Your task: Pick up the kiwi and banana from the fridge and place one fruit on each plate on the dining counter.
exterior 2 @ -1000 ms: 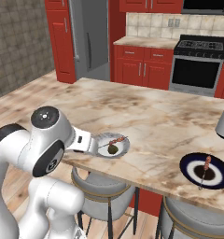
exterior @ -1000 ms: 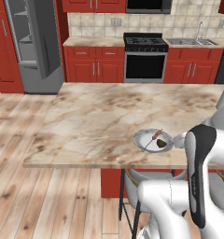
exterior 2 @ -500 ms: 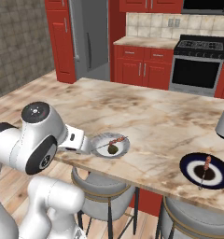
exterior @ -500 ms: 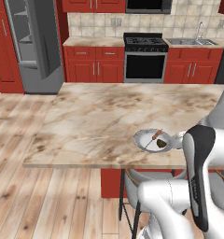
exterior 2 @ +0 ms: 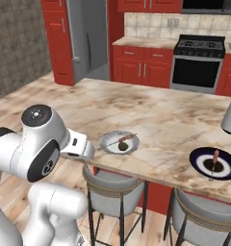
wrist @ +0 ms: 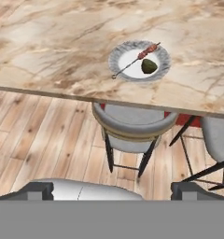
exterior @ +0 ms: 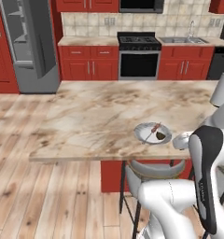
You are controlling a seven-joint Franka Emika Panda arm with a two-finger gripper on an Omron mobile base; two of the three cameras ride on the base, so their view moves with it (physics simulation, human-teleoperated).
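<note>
My gripper [wrist: 112,189] is wide open, holding nothing, hanging off the dining counter [wrist: 53,51]'s near edge. The kiwi [wrist: 149,66] sits on the pale plate [wrist: 121,53] by that edge, beside a skewer [wrist: 132,62].

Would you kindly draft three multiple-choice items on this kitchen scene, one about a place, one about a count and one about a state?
1. Where does the small olive-brown kiwi lie?
A. on the pale grey-white round plate
B. on the wooden floor
C. on the black stove

2. How many round plates rest on the beige-and-brown marbled dining counter?
A. one
B. two
C. four

3. How does the two-finger gripper stand?
A. shut on the kiwi
B. shut on a skewer
C. open, holding nothing

Answers:
1. A, the kiwi sits on the pale plate beside the thin skewer.
2. B, the pale plate and the dark navy plate both rest on the counter.
3. C, the fingertips stand wide apart with nothing between them.
</note>
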